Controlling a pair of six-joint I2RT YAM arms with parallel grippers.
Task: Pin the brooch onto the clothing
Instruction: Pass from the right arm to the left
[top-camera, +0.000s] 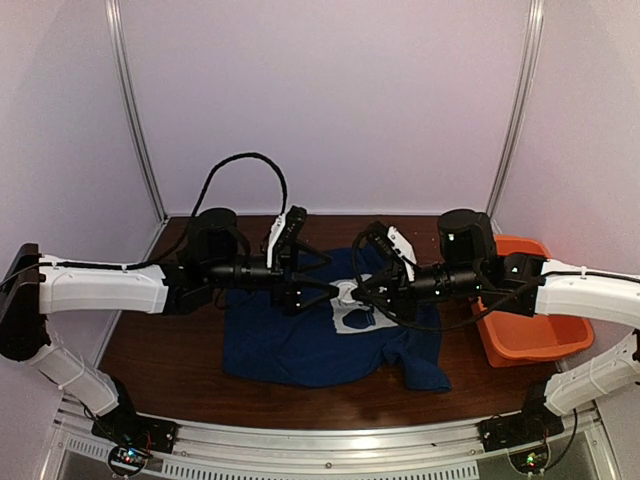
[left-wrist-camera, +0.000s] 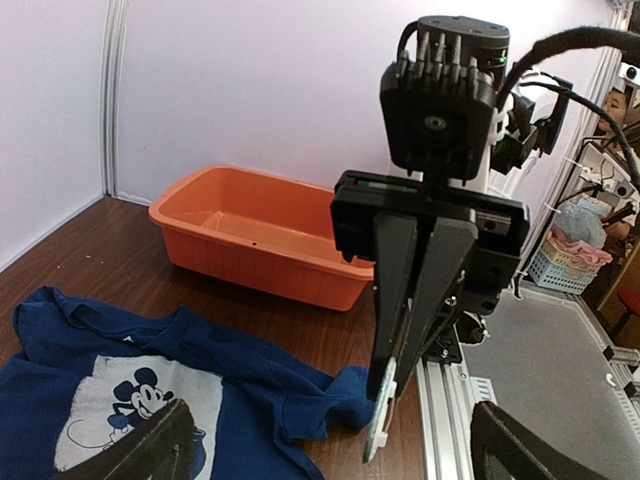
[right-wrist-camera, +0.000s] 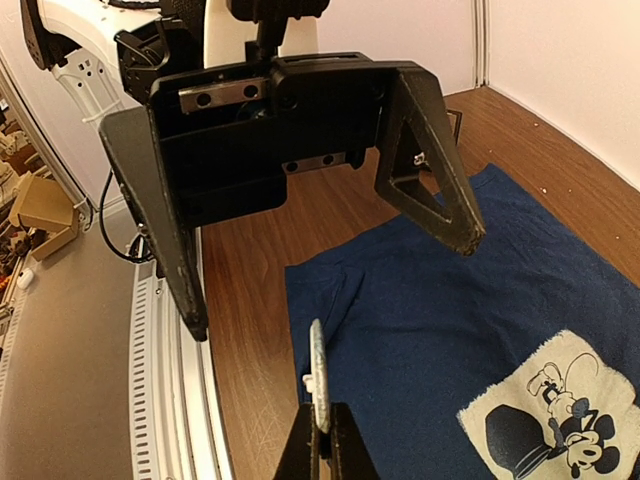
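The navy T-shirt lies flat on the table, its white mouse print near the middle. My right gripper is shut on the small silvery brooch and holds it above the print. The right wrist view shows the brooch edge-on between its closed fingers, over the shirt. My left gripper faces it, open and empty, with its jaws spread wide. The left wrist view shows the right gripper with the brooch sticking out below its tips, above the shirt.
An orange plastic tub stands at the right of the table, also in the left wrist view. An aluminium rail runs along the near edge. White walls and frame posts enclose the back and sides.
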